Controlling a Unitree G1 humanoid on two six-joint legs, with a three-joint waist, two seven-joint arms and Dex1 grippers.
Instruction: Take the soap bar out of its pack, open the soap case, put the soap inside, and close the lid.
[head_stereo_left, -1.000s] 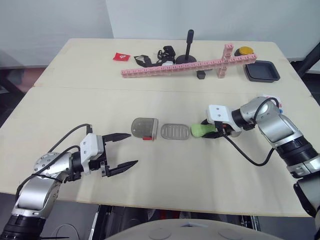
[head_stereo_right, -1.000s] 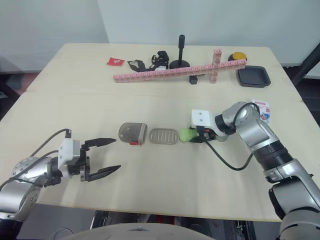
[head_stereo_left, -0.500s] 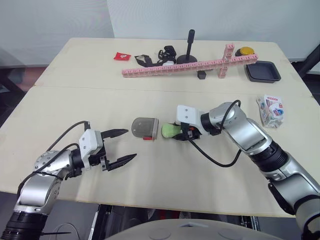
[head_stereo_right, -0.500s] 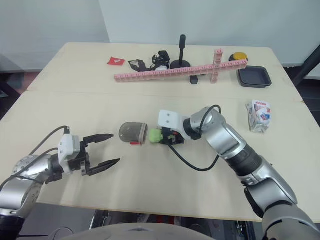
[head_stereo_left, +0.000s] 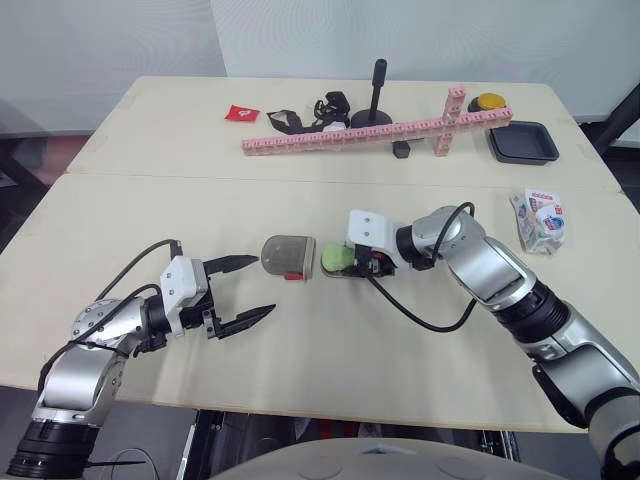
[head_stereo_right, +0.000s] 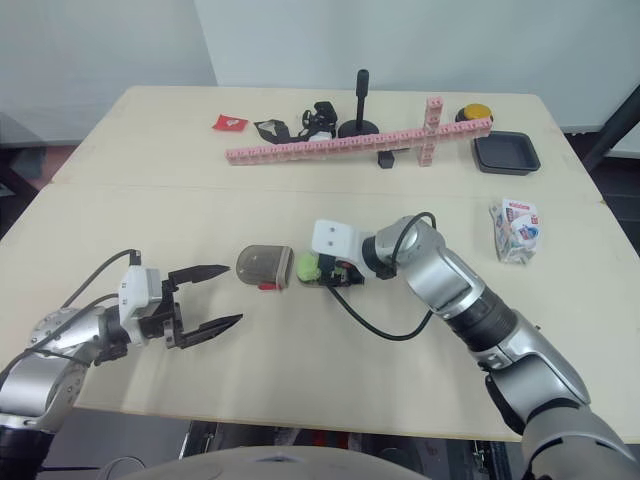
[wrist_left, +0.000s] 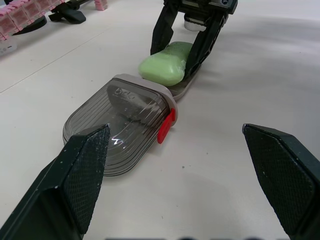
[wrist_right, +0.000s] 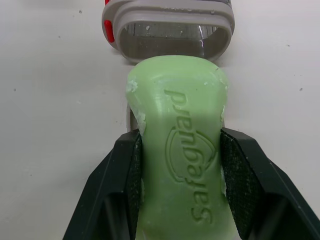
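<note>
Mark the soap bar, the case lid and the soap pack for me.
soap bar (wrist_right: 176, 145), right wrist view, on its embossed top face.
case lid (wrist_left: 120, 125), left wrist view, on the smoky dome.
soap pack (head_stereo_left: 541, 218), left eye view, on the crumpled wrapper's middle.

soap carried left, now over case tray

Waxy matt green soap; glossy smoky plastic lid; smooth pale table.
</note>
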